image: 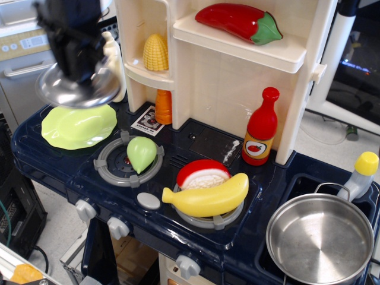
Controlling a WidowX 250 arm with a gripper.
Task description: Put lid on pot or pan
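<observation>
Lime plate (78, 127) far left; green pear (142, 154) on left burner; banana (208, 199) w/ sushi (202, 174) on right burner.

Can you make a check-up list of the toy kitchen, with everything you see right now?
Surface: dark blue toy counter.
Job's things: lid in the air above the green plate; pot open in the sink at right.
Clutter: banana, ketchup bottle, corn, red pepper.
Grippers: gripper blurred, over the lid's middle; grip itself hidden.
Cables: one on the floor, far right.
Surroundings: cream shelf unit.
</observation>
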